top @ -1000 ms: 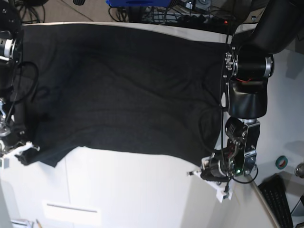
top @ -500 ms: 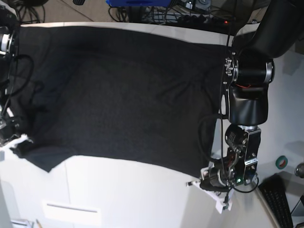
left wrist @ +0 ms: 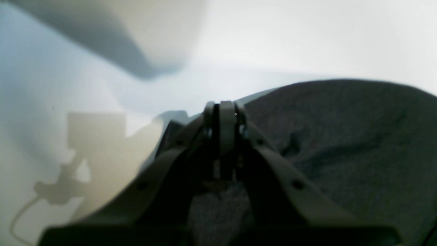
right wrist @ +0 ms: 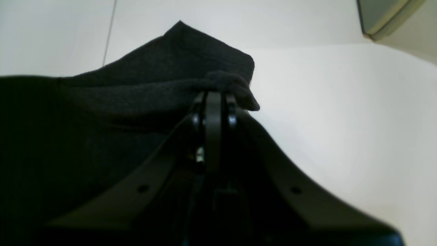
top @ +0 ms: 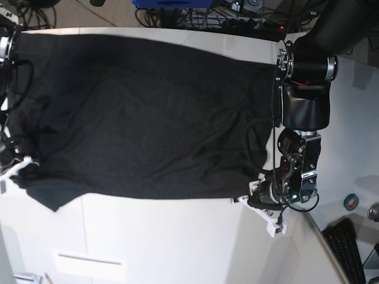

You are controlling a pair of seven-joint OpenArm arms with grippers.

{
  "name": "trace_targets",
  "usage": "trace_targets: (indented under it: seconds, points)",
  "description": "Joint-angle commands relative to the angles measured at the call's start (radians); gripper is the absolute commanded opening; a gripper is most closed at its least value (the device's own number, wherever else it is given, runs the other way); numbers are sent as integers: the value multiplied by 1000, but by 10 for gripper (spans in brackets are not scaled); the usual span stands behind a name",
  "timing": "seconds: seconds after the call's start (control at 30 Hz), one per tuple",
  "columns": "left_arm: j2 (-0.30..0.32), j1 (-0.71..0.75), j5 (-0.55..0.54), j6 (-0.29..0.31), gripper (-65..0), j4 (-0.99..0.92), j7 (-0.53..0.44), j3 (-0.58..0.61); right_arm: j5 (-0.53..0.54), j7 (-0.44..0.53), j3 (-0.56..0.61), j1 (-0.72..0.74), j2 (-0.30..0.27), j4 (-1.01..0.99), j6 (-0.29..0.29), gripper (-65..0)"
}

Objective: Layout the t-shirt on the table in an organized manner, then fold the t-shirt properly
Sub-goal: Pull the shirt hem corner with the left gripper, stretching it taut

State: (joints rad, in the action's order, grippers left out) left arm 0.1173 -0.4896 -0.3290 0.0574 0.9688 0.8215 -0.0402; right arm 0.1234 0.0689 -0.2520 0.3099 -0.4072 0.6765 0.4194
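Observation:
The black t-shirt (top: 148, 112) lies spread wide over the off-white table (top: 166, 242), plain side up, with shallow wrinkles near its right edge. My left gripper (top: 256, 199) sits at the shirt's near right corner, jaws shut on the fabric; in the left wrist view the left gripper (left wrist: 223, 111) is pressed together with the t-shirt (left wrist: 341, 136) bulging beside it. My right gripper (top: 21, 167) holds the near left corner. In the right wrist view the right gripper (right wrist: 213, 99) is shut, with a fold of the t-shirt (right wrist: 191, 65) bunched over its tip.
Cables (top: 237, 18) and a blue object (top: 172, 3) lie beyond the table's far edge. A tape roll (top: 351, 202) and a keyboard (top: 349, 248) sit at the right. A thin dark seam (right wrist: 109, 34) crosses the tabletop. The left arm's bulky links (top: 305, 100) overhang the shirt's right edge.
Both arms have pulled apart and slightly back with the corners held; the shirt has stretched flatter, its near edge now straighter, and the left corner has shifted toward the table's left side.

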Motion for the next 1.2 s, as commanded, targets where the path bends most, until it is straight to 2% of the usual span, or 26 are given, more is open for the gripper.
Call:
trace_targets:
  seconds: [0.0,0.23,0.37,0.43,0.53,0.67,0.8,0.9,1.0,1.17]
  points:
    - [6,-22,-5,8,-650,29,-14,-3,-6,30,-8,25,-19,15,0,-650]
    - [9,75,-5,8,-650,230,-4,-3,-23,27,-8,22,-26,-39,-1,-650]
    - [42,162,-5,8,-650,316,-4,-3,-44,27,-8,-12,-31,-33,-1,-650]
    - [49,202,-6,8,-650,367,-3,-5,-44,27,-8,-35,-51,-33,-1,-650]
    - [86,260,-6,8,-650,437,63,-5,-38,26,-10,-73,-54,-5,-1,-650]
    - [88,326,-6,8,-650,522,129,-59,-38,24,-27,-156,-54,91,-1,-650]
    - [88,371,-6,12,-650,596,170,-114,-41,-73,-180,-225,-22,200,-1,-650]
    - [89,401,-6,52,-650,640,204,-145,-41,-140,-254,-282,-6,289,3,-650]
    - [84,412,-6,57,-650,680,261,-165,-41,-185,-269,-348,15,380,3,-650]
    - [84,472,-6,57,-650,769,275,-165,-41,-205,-272,-440,58,477,3,-650]
